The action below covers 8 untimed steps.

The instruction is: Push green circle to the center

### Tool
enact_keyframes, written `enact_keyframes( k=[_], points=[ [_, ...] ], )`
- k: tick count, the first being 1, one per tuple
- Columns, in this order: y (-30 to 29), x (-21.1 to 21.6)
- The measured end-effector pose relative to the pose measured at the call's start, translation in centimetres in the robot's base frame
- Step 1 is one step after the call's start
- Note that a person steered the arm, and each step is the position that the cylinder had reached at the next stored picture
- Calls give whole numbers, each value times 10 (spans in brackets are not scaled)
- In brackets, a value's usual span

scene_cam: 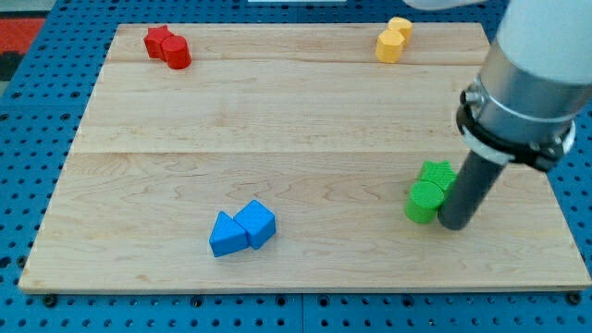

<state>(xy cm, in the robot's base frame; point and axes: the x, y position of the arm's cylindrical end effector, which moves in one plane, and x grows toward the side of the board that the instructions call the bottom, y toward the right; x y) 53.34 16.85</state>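
Note:
The green circle [424,202] stands on the wooden board [277,139] at the view's lower right, touching a second green block [437,175] just above it; that block's shape is hard to make out. My tip [453,225] is at the end of the dark rod, right beside the green circle on its right side, touching or nearly touching it. The arm's grey body fills the view's upper right corner.
Two blue blocks [242,228] lie together at the view's lower middle-left. Two red blocks [167,46] sit at the top left, one star-like. Two yellow blocks [393,41] sit at the top right. A blue pegboard [28,185] surrounds the board.

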Motion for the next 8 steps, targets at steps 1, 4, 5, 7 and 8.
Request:
enact_keyframes(
  k=[1, 4, 5, 7, 8],
  points=[
    [-36, -33],
    [-54, -4],
    [-63, -8],
    [-80, -2],
    [-86, -56]
  ],
)
